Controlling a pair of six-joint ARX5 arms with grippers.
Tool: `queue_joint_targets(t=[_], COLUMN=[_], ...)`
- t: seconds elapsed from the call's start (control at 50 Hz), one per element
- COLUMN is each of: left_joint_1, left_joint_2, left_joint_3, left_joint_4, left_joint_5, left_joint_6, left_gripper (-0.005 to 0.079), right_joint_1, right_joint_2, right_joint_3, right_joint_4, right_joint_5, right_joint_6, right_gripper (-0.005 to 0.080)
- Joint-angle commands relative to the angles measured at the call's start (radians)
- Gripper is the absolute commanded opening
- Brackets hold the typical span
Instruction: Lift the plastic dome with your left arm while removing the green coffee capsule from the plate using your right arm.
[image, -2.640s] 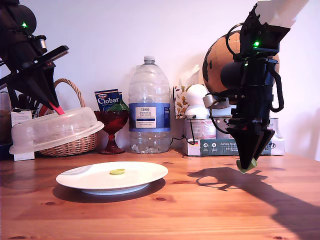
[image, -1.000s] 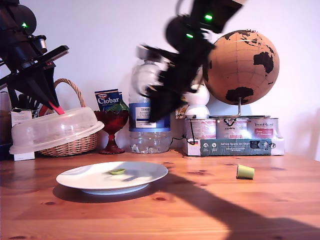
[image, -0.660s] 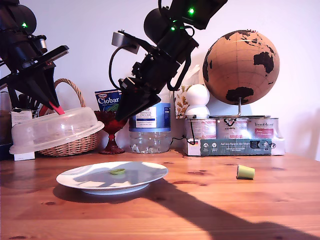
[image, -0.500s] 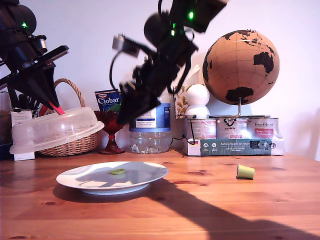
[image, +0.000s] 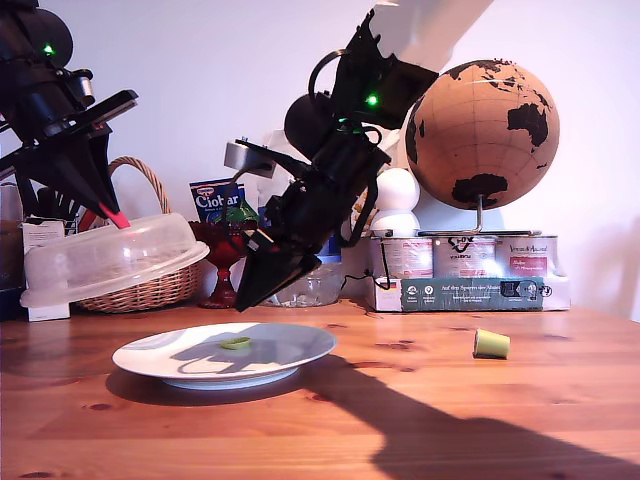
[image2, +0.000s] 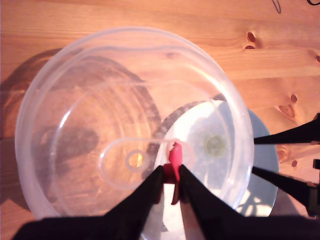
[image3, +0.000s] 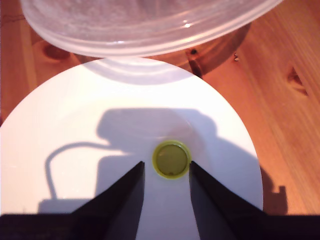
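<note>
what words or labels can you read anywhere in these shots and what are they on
"Ciobar": on the blue box behind the red glass, exterior view.
Carton under the globe: white print too small to read.
Box beside the basket: print too small to read.
Water bottle's label: hidden behind my second gripper.
Wrist views: no text.

Dome (image3: 145, 25) is cut off in my second wrist view, and the plate (image2: 265, 155) sits mostly behind it in the first.

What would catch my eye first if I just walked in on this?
Probably the plastic dome held tilted in the air by my first gripper at the exterior view's left. Next, my second gripper poised open above the white plate, over a small green disc. A cork globe stands behind.
</note>
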Motion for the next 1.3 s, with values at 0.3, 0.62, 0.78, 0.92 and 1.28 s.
queue_joint_targets(t=[0.3,0.62,0.78,0.92,1.28], left_joint_1=[-0.002,-0.002,-0.002,-0.002,-0.002], left_joint_2=[-0.021,-0.021,-0.021,-0.021,-0.021], left_joint_3=[0.017,0.017,0.017,0.017,0.017], left_joint_4=[0.012,0.011,0.010,0.008,0.005], left_joint_5=[0.010,0.010,0.010,0.010,0.010], left_joint_6=[0.010,0.010,0.010,0.010,0.010], left_gripper=[-0.0022,-0.0022,-0.0022,-0.0022,-0.0022], right_joint_1=[0.011,0.016,0.018,0.021,0.022], right_joint_2=[0.047,0.068,0.089,0.103,0.116], right_joint_3=[-0.003,-0.003,-0.003,-0.003,-0.003], right_joint_4=[0.053,0.054,0.051,0.051,0.049], right_joint_5=[-0.052,-0.070,-0.069,-0.068,-0.066], right_joint_6=[-0.002,-0.001,0.000,0.000,0.000], right_gripper=[0.0245,0.0245,0.0245,0.0245,0.0194])
